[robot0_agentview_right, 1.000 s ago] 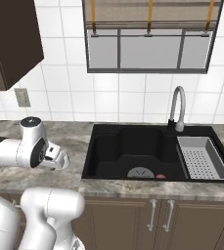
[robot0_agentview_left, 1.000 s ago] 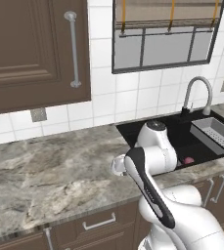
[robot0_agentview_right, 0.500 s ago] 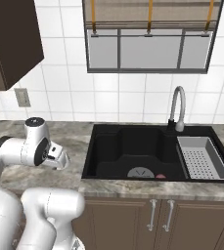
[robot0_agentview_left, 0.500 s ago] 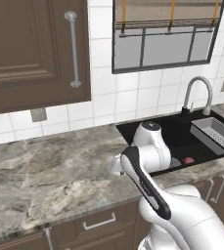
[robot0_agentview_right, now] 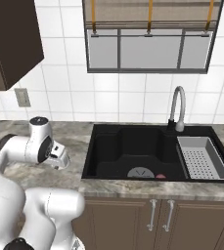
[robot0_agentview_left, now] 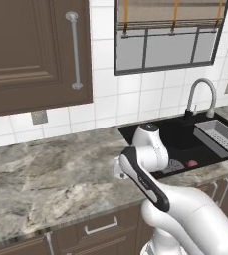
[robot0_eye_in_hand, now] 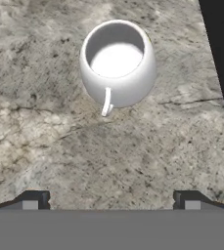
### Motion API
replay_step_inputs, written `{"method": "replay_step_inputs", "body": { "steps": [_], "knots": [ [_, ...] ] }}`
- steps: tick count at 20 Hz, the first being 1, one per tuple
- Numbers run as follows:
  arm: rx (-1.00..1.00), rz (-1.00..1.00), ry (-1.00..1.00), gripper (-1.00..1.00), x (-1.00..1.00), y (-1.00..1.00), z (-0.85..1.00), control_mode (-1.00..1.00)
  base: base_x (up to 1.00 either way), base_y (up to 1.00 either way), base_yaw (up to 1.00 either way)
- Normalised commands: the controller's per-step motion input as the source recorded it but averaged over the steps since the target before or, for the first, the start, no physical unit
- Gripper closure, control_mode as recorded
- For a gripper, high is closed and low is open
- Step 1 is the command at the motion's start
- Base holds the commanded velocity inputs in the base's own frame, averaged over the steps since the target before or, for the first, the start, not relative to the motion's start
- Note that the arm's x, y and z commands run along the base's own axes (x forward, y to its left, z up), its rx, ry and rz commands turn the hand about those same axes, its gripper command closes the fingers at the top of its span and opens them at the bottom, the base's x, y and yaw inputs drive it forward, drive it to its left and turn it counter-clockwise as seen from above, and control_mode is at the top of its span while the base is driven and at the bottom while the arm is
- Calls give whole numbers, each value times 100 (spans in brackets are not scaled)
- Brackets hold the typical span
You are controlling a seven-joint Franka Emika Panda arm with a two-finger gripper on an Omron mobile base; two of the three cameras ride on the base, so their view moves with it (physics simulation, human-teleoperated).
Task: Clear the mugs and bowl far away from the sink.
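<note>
White mug (robot0_eye_in_hand: 117, 62) stands upright on the grey marbled tabletop (robot0_eye_in_hand: 59, 136), toward 12 o'clock in the hand view, its thin handle turned toward 6 o'clock and its hollow empty. The jaws (robot0_eye_in_hand: 110, 200) are spread wide, one dark tip at 7 o'clock and the other at 5 o'clock, with bare stone between them and nothing pinched; the mug sits well apart from both tips. At 2 o'clock in that view a black edge of the sink (robot0_eye_in_hand: 221, 53) cuts in, near the mug but not touching it.

In the right base view the sink (robot0_agentview_right: 133, 151) shows whole: a curved chrome tap (robot0_agentview_right: 176, 108) at its back, a grey perforated tray (robot0_agentview_right: 201, 157) on its 3 o'clock side, and a small reddish thing (robot0_agentview_right: 160, 176) on the basin floor beside the drain, too small to make out. The arm's wrist and hand stand over the tabletop (robot0_agentview_right: 79, 136) at the sink's 9 o'clock side.

The left base view adds a brown cupboard door (robot0_agentview_left: 31, 50) with a long handle (robot0_agentview_left: 74, 50) at 11 o'clock, and a wall outlet (robot0_agentview_left: 39, 117) below it. There the arm covers part of the basin (robot0_agentview_left: 185, 137).
</note>
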Motion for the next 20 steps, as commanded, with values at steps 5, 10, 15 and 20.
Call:
{"method": "replay_step_inputs", "body": {
  "steps": [5,10,15,20],
  "knots": [
    [0,0,1,-100,16,4,-17,-100,0,0,0],
    [0,0,0,-100,17,7,-20,-100,0,0,0],
    [0,0,0,-100,21,6,-22,-100,0,0,0],
    [0,0,0,-100,22,1,-24,-100,0,0,0]
  ]
}}
